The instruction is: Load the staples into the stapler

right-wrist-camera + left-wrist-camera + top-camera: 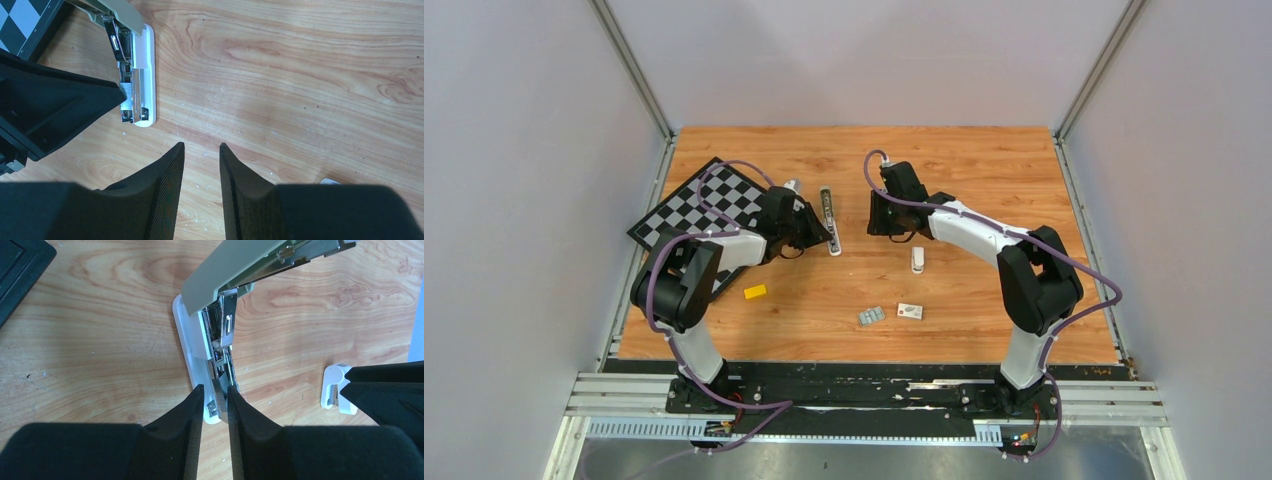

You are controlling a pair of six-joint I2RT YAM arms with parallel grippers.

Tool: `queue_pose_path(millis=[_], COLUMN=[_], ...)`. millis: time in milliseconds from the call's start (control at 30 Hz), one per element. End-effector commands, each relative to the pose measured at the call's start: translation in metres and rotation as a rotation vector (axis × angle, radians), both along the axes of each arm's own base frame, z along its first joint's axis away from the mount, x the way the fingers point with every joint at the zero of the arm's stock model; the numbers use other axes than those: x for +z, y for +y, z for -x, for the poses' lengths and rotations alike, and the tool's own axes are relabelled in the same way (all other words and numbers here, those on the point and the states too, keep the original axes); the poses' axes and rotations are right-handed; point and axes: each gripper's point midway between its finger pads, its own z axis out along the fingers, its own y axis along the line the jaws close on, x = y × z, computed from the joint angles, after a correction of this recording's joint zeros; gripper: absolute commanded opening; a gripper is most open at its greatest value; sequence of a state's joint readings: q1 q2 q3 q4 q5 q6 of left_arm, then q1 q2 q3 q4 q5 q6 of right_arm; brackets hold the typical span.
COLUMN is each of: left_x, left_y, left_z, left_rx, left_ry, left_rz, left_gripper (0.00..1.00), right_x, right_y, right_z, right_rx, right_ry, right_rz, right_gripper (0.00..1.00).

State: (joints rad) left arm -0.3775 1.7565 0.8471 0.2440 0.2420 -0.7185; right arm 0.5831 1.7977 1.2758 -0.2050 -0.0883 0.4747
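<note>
Two arms flank the stapler (pixel 828 218) in the top view: the left gripper (pixel 821 240) sits at its near end and the right gripper (pixel 900 232) just to its right. The other staples (pixel 871 316) lie on the worktop (pixel 984 180), well nearer the arm bases than the stapler, next to a white box (pixel 911 311). From the left wrist, the gripper's fingers are still apart around the staple strip, with the lid (pixel 225 270) swung up and the channel (pixel 227 327) exposed. From the right wrist, the gripper's fingers stand slightly apart over bare wood, holding nothing. One strip already lies in the channel, so it has none to fetch.
</note>
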Motion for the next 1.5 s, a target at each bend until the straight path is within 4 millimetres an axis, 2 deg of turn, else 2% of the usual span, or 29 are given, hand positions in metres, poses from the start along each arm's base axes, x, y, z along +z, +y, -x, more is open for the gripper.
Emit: queue_pose_path(millis=[0, 633, 733, 1133, 1467], left_x=[0.007, 0.007, 0.007, 0.023, 0.037], left_y=[-0.009, -0.011, -0.012, -0.014, -0.021], left_z=[-0.008, -0.009, -0.009, -0.009, -0.009], left_rx=[-0.01, -0.012, -0.013, -0.011, -0.016], left_ry=[-0.027, -0.027, -0.028, -0.047, -0.053], left_rz=[0.023, 0.035, 0.038, 0.067, 0.134], left_gripper=[0.25, 0.21, 0.17, 0.12, 0.12], right_x=[-0.001, -0.002, -0.003, -0.004, -0.006], right_y=[-0.004, -0.005, -0.006, -0.008, -0.01], right_z=[-0.003, -0.002, -0.002, 0.0, 0.001], right_rx=[-0.008, -0.01, -0.009, -0.01, -0.006], right_ry=[0.003, 0.004, 0.004, 0.004, 0.007], right_rz=[-0.004, 0.001, 0.003, 0.007, 0.014], right_gripper=[0.35, 0.35, 0.35, 0.35, 0.34])
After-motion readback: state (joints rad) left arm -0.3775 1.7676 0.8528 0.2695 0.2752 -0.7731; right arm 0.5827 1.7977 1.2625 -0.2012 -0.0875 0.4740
